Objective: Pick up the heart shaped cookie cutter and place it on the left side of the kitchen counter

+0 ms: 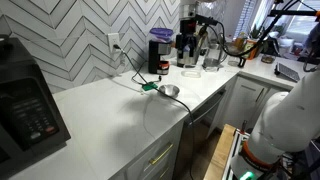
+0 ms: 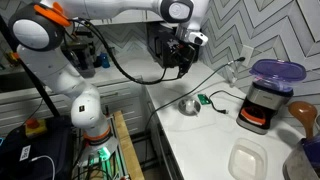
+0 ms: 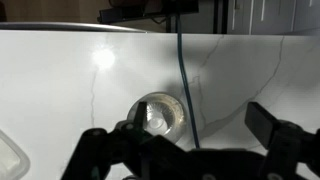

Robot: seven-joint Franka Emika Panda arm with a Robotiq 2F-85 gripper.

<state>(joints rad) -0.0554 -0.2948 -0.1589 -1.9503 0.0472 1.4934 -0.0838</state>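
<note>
0 of 2 steps look done: neither pickup nor placement. Over the kitchen counter (image 1: pixel 100 115) the gripper (image 2: pixel 180 62) hangs with jaws wide apart, holding nothing. The metal bowl (image 3: pixel 158 112) looks empty. The heart shaped cookie cutter (image 2: pixel 201 98) can't be made out; it is too small to be sure.

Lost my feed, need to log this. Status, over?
Gripper open, empty, above counter. Metal bowl and cable right below it. Cookie cutter not made out, too small to tell.
</note>
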